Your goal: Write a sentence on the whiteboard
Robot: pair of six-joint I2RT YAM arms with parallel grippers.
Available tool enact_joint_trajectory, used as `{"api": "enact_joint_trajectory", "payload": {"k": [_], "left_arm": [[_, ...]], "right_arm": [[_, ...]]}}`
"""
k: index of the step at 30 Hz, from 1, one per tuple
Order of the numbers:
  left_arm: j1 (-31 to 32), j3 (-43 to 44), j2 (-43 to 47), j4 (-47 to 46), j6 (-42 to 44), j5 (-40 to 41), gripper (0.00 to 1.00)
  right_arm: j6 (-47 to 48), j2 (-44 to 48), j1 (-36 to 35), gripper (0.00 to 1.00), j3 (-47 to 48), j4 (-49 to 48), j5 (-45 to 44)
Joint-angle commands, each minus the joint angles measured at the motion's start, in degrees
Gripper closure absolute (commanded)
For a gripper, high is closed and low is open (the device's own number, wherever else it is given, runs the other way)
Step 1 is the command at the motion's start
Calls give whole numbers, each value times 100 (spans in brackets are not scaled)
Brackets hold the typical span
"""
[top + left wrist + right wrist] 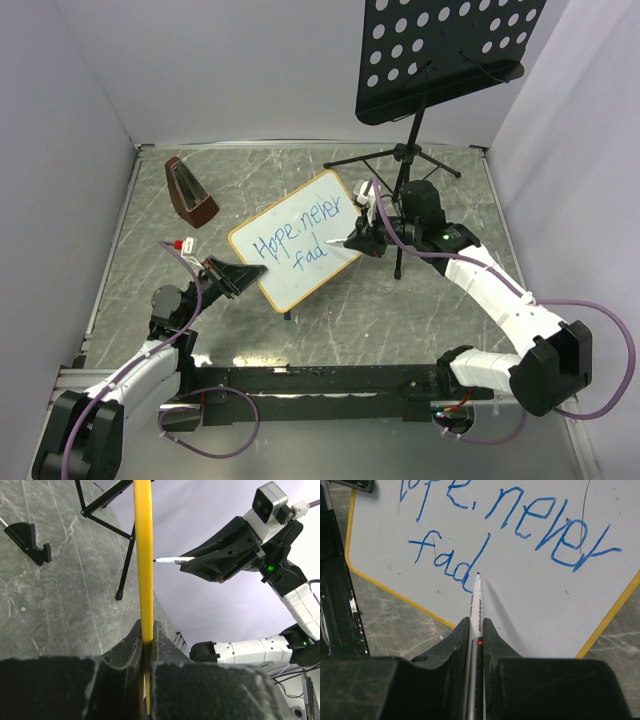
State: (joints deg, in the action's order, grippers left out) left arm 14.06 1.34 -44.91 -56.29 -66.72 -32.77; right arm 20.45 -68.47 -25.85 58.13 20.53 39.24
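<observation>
Two-line sentence [510,525] "Hope, never fad", left claw [250,272] clamping whiteboard [292,287] at 8 o'clock, right claw [352,238] grasping marker [476,600] at 3 o'clock.

Marker [476,605] in tight right end effector [476,625], tip at whiteboard [540,600] beside the sentence [481,555], "fad"

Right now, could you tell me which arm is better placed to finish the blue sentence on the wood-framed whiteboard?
Right: the right gripper holds the white marker at "fad"; the left gripper only clamps the whiteboard.
</observation>
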Motion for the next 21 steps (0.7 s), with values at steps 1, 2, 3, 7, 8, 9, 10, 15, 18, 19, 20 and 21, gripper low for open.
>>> {"api": "enact_joint_trajectory", "payload": {"k": [1,2,3,7,8,9,10,15,18,19,20,21], "left_arm": [[-18,-284,-18,-1041,-96,-71,99],[-18,-275,-36,-1076,-104,-62,99],[-18,-258,-45,-1077,-105,-80,99],[-18,-257,17,-1016,-96,-62,99],[-27,-257,34,-989,-87,-62,99],[-18,-266,34,-980,-87,-54,99],[-18,-258,34,-980,-87,-54,99],[-18,-249,-18,-1050,-113,-80,99],[-18,-257,-18,-1059,-96,-71,99],[-18,-266,-18,-1051,-96,-80,99],[-18,-284,-1,-1050,-96,-80,99],[-18,-284,-1,-1050,-104,-80,99]], "right_arm": [[56,-141,27,100,287,-155,101],[47,-158,27,100,304,-172,84],[47,-184,27,100,304,-173,66],[73,-255,18,100,305,-137,-4],[82,-281,9,100,296,-137,-13],[91,-307,9,100,296,-94,-31],[100,-325,18,100,304,-85,-48],[100,-396,18,100,313,-67,-145],[56,-352,18,100,287,-120,-364],[30,-334,27,100,287,-163,-469],[21,-308,36,100,278,-190,-496],[12,-299,36,100,287,-208,-523]]}}
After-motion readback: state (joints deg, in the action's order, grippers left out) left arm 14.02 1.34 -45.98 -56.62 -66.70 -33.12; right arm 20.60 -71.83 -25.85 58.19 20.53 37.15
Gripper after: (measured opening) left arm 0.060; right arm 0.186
